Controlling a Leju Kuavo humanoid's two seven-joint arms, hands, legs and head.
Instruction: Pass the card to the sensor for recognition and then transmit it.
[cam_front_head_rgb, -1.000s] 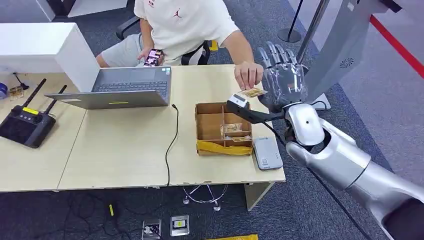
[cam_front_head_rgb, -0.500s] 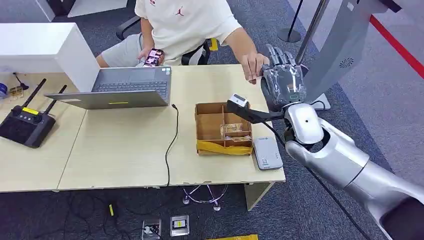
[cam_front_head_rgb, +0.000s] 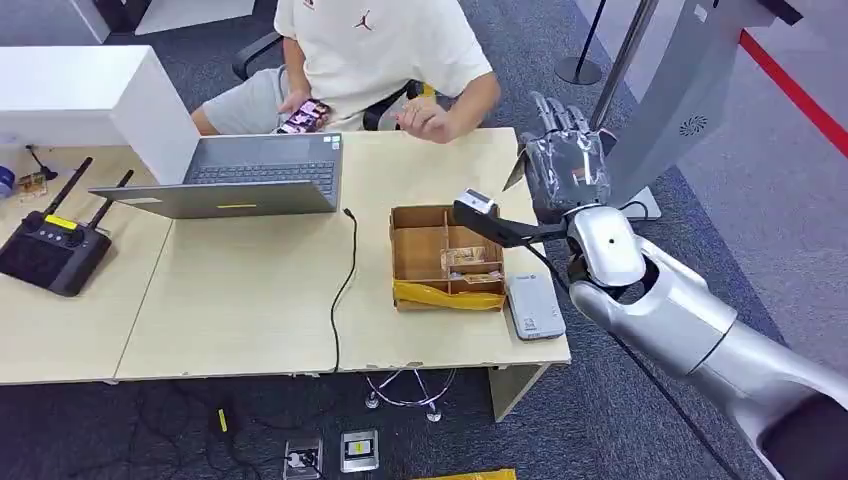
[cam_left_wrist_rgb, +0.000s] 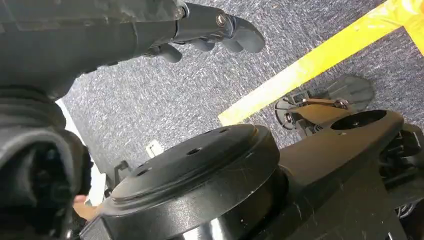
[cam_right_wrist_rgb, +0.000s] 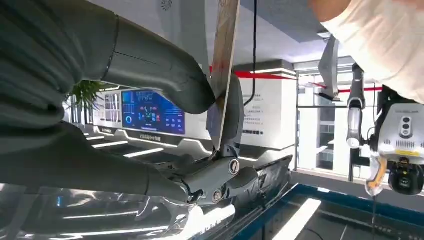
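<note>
Silver and raised, our right hand (cam_front_head_rgb: 565, 165) pinches the card (cam_right_wrist_rgb: 224, 65) on edge between thumb and fingers (cam_right_wrist_rgb: 232, 117). Our left hand (cam_left_wrist_rgb: 200, 30) hangs over carpet with fingers curled, holding nothing. Below our right hand sits the card reader (cam_front_head_rgb: 535, 306).

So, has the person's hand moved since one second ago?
Yes. The person's hand has pulled back from the right hand toward the laptop, leaving the card there.

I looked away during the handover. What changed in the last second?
The person's hand let go of the card and drew back toward their body. The right hand closed its fingers on the card. Laptop and cardboard box stayed put.
</note>
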